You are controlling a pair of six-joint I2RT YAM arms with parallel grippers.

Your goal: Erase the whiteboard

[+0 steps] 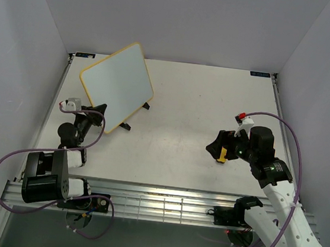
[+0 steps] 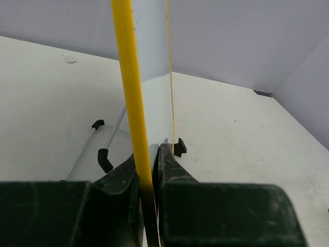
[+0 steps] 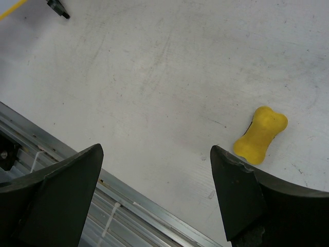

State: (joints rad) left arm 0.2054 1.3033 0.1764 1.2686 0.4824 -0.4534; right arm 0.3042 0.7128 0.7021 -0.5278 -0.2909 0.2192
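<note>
Yellow-rimmed whiteboard (image 1: 117, 85) looks light, stiff; my left end effector (image 2: 153, 154) pinches its edge, right end effector (image 3: 157, 152) gapes empty.

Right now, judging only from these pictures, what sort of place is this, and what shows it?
Probably a robot test bench: plain white walls boxing in a white table, robot arms fixed to a metal rail at its near edge.
</note>
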